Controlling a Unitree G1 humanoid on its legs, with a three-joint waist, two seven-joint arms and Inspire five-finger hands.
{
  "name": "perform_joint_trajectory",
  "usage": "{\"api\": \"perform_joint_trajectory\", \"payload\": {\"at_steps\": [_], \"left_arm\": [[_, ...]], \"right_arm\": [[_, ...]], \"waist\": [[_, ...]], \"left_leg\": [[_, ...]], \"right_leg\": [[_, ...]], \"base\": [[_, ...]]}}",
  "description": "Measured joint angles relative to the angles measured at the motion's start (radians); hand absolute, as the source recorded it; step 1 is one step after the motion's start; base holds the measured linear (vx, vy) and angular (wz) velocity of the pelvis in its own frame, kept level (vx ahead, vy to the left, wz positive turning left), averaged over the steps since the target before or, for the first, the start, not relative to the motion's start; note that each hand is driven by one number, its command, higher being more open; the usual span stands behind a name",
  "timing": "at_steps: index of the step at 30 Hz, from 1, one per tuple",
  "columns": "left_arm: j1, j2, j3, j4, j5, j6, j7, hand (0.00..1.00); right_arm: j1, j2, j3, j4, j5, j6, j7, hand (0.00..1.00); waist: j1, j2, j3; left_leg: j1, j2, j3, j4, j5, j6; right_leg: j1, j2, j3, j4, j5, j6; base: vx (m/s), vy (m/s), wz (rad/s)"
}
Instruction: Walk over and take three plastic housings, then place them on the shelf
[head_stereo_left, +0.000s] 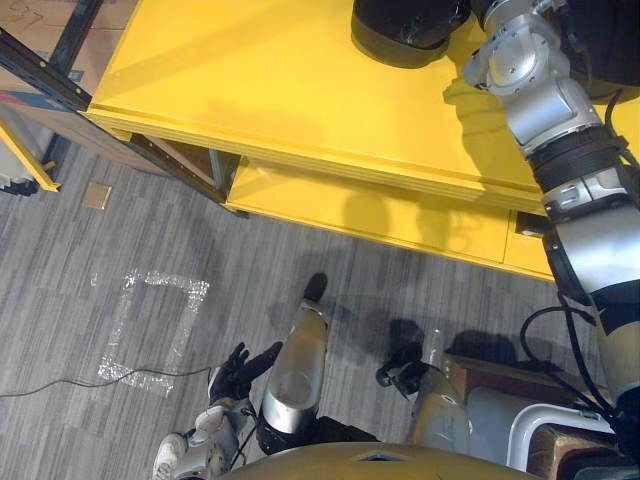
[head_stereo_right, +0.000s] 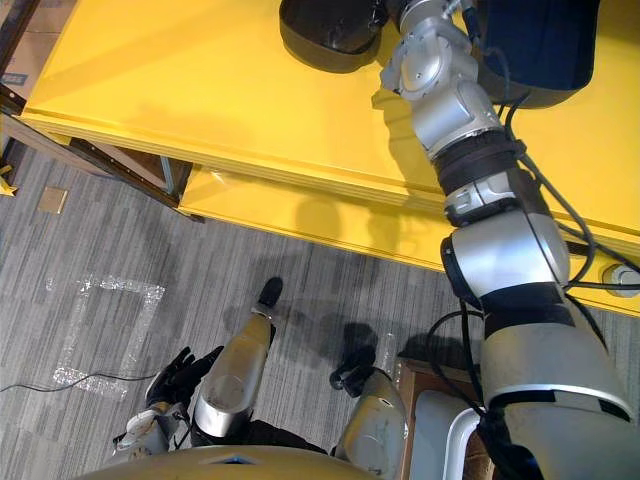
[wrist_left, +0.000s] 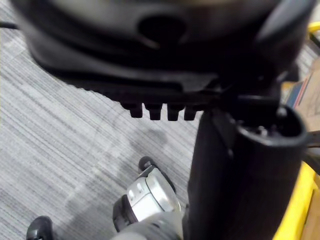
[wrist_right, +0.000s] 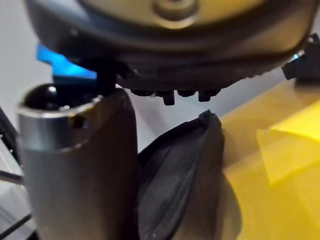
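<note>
A black plastic housing (head_stereo_left: 405, 35) lies on the yellow shelf top (head_stereo_left: 260, 80) at its far edge. My right arm reaches up across the shelf to it. In the right wrist view my right hand (wrist_right: 75, 165) is at the housing (wrist_right: 180, 175), which rests on the yellow surface beside the thumb and under the relaxed fingers; nothing is closed round it. My left hand (head_stereo_left: 240, 370) hangs low over the grey carpet at my left side, its fingers spread and holding nothing, also seen as the left hand (wrist_left: 240, 175).
A lower yellow board (head_stereo_left: 400, 215) juts out under the shelf top. A dark blue bin (head_stereo_right: 540, 50) stands on the shelf right of the housing. A dark metal rack (head_stereo_left: 40, 70) is at the left. A taped square (head_stereo_left: 150, 330) marks the carpet.
</note>
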Motion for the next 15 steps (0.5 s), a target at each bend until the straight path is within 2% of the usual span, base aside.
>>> {"api": "perform_joint_trajectory", "payload": {"at_steps": [6, 15], "left_arm": [[0.0, 0.012, 0.0, -0.001, 0.001, 0.0, -0.006, 1.0], [0.0, 0.03, 0.002, -0.001, 0.003, 0.004, -0.014, 1.0]], "right_arm": [[-0.045, -0.032, 0.087, 0.0, -0.101, -0.026, 0.057, 1.0], [-0.085, -0.055, 0.148, -0.01, -0.273, -0.087, 0.141, 1.0]], "waist": [[0.0, -0.003, 0.001], [-0.001, -0.02, 0.0]], "left_leg": [[0.003, 0.015, 0.005, -0.001, -0.001, -0.001], [0.006, 0.019, 0.005, -0.002, 0.001, -0.002]], "right_leg": [[0.011, 0.022, 0.003, -0.03, 0.019, -0.002], [0.012, 0.026, 0.005, -0.031, 0.021, -0.004]], "base": [[-0.01, 0.032, -0.05], [-0.02, 0.021, -0.01]]}}
